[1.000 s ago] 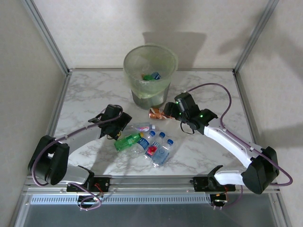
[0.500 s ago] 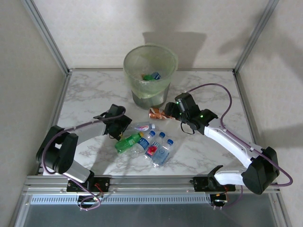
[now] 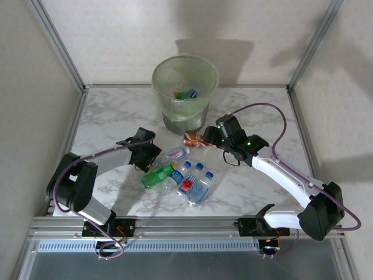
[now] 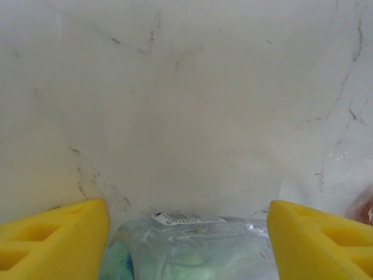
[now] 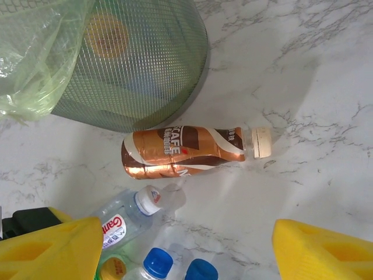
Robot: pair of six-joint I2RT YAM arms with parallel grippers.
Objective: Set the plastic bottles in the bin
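The left gripper (image 4: 187,214) sits low over the table (image 3: 108,114). Its yellow fingers (image 4: 55,236) stand on either side of a clear bottle (image 4: 192,254) that fills the gap between them. Whether they press on it I cannot tell. A barcode (image 4: 182,219) runs along that bottle's upper edge, its digits too small to read.

The right gripper (image 5: 186,226) hovers with its jaws wide apart and nothing between them. Below it a copper bottle (image 5: 175,153) lies on its side just beside the foot of the bin (image 5: 145,70), cream cap to the right, its label reading "SCAFE" in white. Nearer the wrist camera, a white-label bottle (image 5: 119,221) shows red letters starting "Gan", the rest hidden, and a white cap with a red-and-blue mark. Two blue caps (image 5: 157,261) sit beside it.

From above, a green bottle (image 3: 156,176) and several clear ones lie together between the arms. The bin holds a green bottle and a blue-labelled one (image 3: 186,94).
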